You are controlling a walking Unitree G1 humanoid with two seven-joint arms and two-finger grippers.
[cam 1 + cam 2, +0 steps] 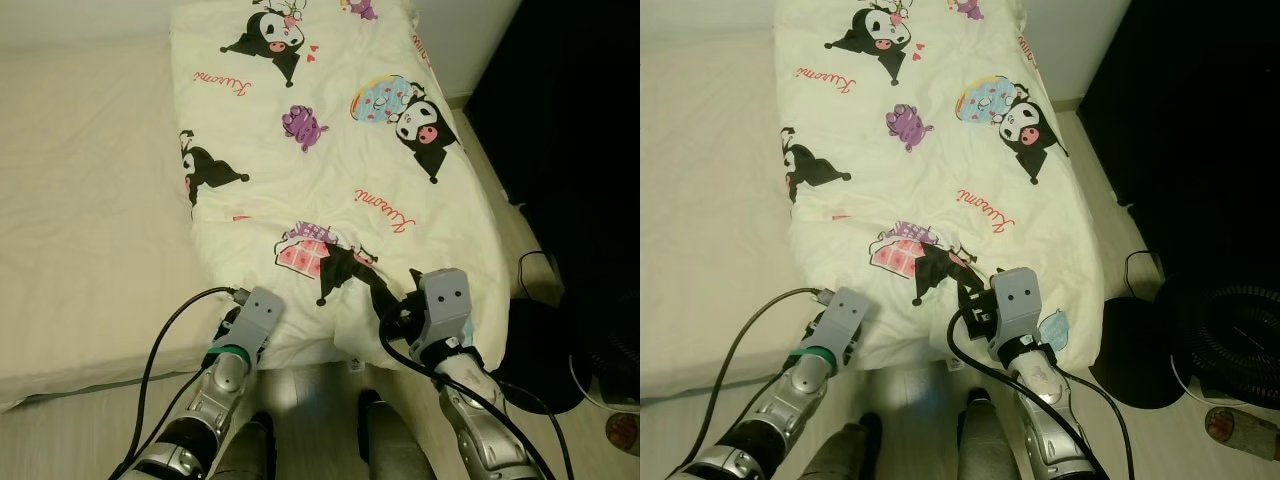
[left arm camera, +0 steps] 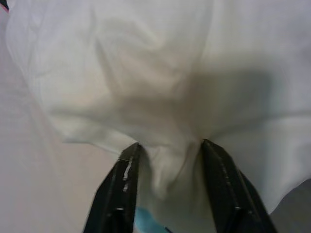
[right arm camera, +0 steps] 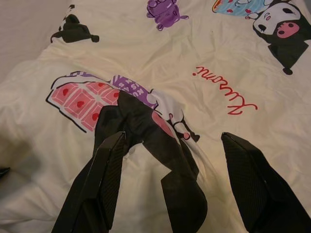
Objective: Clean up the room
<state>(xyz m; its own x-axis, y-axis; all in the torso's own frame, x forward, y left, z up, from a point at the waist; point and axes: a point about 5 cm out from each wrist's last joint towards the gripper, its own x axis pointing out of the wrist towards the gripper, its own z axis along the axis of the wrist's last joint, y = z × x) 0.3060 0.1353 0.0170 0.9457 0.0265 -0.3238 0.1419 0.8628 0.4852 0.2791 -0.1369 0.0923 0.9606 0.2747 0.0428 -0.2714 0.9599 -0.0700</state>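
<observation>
Here, a printed quilt [image 1: 330, 170] is being dealt with at the foot of a bed [image 1: 90, 230]: it is lying lengthwise over the right part of the mattress, its near edge hanging over the bed's end just in front of the robot's legs.

The left gripper [image 2: 167, 165] is being held at the near left corner of the quilt, with a fold of the white cloth gathered between its two fingers [image 2: 116, 194]. The fingers are only partly closed, so whether the cloth is being firmly pinched cannot be told. The right gripper [image 3: 170, 179] is being held over the near right part of the quilt, its fingers spread wide and nothing taken between them.

The step in hand is judged to be the grasping of the near edge with both grippers, so that the quilt can be straightened or folded. For this to be done well, the right gripper should be lowered onto the hem and closed on a good fold, and both corners should be drawn evenly, or the cloth is likely to be skewed.

No container is being seen near the bed; on the floor to the right, a dark fan [image 1: 1240, 340] and a cable [image 1: 1140, 262] are being made out.
</observation>
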